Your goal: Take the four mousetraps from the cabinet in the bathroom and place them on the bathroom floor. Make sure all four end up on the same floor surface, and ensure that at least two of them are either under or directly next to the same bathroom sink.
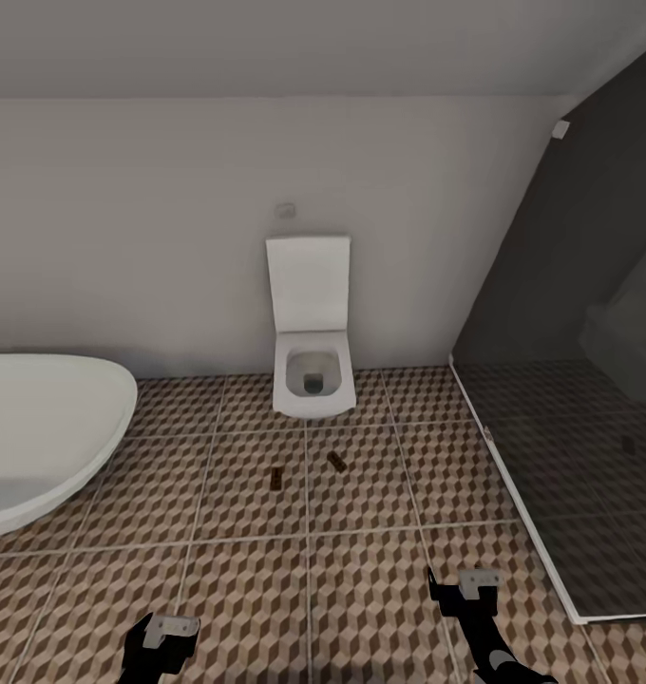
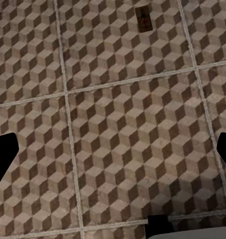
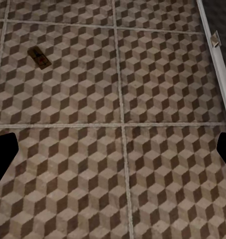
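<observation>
2 mousetraps lie flat on the bathroom floor (image 1: 256, 570), in front of the wall-hung white toilet (image 1: 311, 366). The left mousetrap (image 1: 275, 479) sits on the tile left of the grout line running out from the toilet; the right mousetrap (image 1: 337, 462) lies just across that line, turned at an angle and slightly farther away. They are near each other but apart.

The left end effector (image 1: 161, 635) and the right end effector (image 1: 467, 589) hang low over the near tiles, well short of both traps. In each wrist view the fingers stand wide apart at the frame edges with bare tile between them, holding nothing.

A white bathtub (image 1: 38, 427) curves in at left; the dark glass shower enclosure (image 1: 570, 399) stands at right.
</observation>
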Available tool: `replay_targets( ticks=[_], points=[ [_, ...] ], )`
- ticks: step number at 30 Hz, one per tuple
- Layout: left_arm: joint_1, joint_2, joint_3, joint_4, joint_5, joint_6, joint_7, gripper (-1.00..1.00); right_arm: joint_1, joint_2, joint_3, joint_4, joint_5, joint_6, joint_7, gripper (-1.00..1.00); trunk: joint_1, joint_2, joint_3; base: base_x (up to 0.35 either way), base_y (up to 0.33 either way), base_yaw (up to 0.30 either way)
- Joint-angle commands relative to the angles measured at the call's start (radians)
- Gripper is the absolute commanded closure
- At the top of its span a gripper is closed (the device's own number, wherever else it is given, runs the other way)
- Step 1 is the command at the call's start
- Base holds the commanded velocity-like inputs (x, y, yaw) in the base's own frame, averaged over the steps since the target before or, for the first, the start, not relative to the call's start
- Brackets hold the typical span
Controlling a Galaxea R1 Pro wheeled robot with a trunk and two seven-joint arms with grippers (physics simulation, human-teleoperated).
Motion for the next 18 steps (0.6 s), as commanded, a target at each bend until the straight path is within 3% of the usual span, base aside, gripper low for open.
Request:
replay_targets(
  ticks=[1, 18],
  points=[
    [-0.001, -0.001, -0.008, 0.003, 0.005, -0.005, 0.001, -1.0, -0.001, 0.0, 0.009, 0.001, -0.008, -0.003, -0.002, -1.0, 0.001, -0.002, 0.0, 0.0, 0.0, 0.0],
    [-0.001, -0.001, -0.008, 0.003, 0.005, -0.005, 0.001, -1.0, -0.001, 0.0, 0.009, 0.001, -0.008, -0.003, -0.005, -1.0, 0.001, -0.002, 0.027, 0.0, 0.0, 0.0]
  ],
)
